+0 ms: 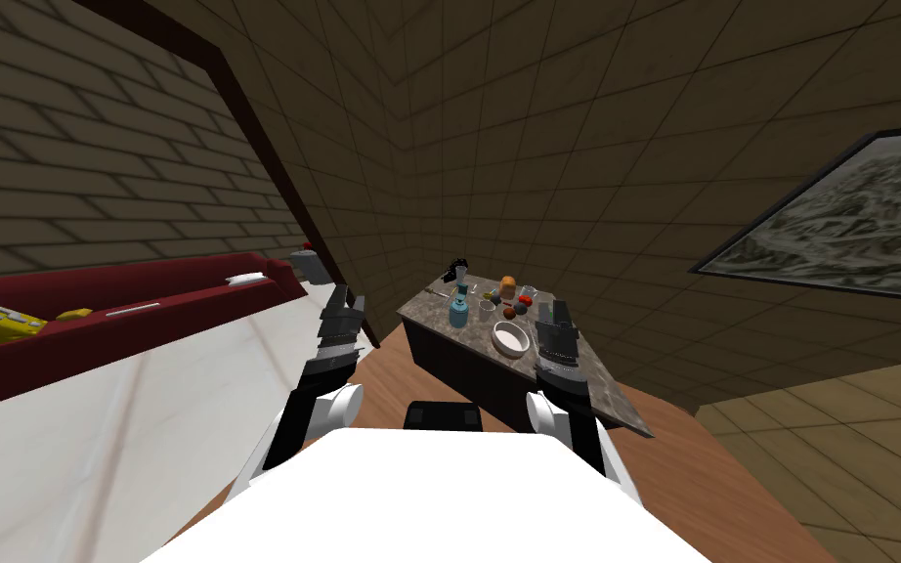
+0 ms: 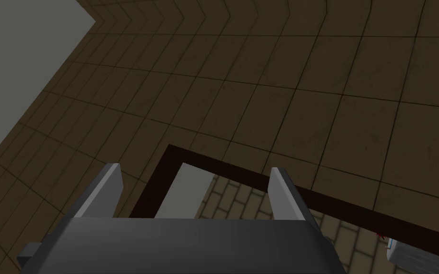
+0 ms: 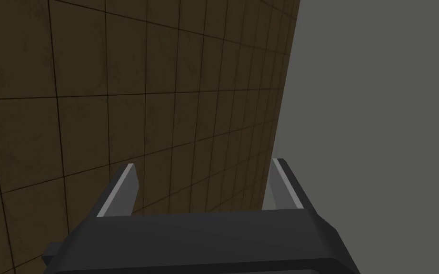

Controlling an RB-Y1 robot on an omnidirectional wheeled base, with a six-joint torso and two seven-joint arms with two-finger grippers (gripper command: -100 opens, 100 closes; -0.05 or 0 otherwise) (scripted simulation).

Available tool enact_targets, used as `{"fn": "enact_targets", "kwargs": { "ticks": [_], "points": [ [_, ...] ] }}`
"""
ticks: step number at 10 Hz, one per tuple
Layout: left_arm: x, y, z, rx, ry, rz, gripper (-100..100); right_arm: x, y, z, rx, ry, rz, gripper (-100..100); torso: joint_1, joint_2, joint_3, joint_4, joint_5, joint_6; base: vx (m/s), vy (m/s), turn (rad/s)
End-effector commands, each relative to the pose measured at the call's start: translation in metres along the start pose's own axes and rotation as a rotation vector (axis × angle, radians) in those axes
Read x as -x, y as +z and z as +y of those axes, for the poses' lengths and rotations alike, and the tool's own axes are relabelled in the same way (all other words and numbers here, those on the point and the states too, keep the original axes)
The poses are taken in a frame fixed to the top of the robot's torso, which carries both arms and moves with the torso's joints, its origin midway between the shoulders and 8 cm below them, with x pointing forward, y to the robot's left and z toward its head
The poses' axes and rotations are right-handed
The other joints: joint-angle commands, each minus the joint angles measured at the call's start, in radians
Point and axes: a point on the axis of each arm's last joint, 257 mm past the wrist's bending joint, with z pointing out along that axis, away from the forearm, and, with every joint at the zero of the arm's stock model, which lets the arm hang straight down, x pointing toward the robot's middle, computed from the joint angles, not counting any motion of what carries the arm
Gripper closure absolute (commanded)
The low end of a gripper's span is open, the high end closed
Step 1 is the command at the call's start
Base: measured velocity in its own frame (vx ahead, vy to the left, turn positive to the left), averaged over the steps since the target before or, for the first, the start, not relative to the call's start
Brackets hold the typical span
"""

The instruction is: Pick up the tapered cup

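Now: tapered cup (image 1: 461,272) upright, long axis vertical, on marble-topped table (image 1: 426,311) behind blue bottle (image 1: 459,311) | left gripper (image 2: 194,169) fingers apart, empty | right gripper (image 3: 204,164) likewise.

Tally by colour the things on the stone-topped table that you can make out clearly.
White round bowl: 1
Blue bottle-shaped vessel: 1
Orange rounded lump: 1
Red small lump: 1
Grey tapered cup: 1
Total: 5; the remaining pieces are too small to tell.
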Motion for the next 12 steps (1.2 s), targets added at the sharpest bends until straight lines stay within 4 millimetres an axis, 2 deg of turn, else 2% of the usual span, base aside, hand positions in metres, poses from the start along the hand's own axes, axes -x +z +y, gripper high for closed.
{"fn": "enact_targets", "kwargs": {
  "ticks": [1,12],
  "points": [
    [0.0,0.0,0.0,0.0,0.0,0.0,0,-0.004,-0.001,-0.001,0.005,-0.014,0.039,-100,0.0,0.0,0.0,0.0,0.0,0.0,-0.002,0.007,0.021],
    [0.0,0.0,0.0,0.0,0.0,0.0,0,-0.027,-0.023,-0.034,0.002,-0.153,0.356,-100,0.001,-0.001,0.0,0.0,0.0,0.0,0.006,0.015,0.042]
  ]
}}
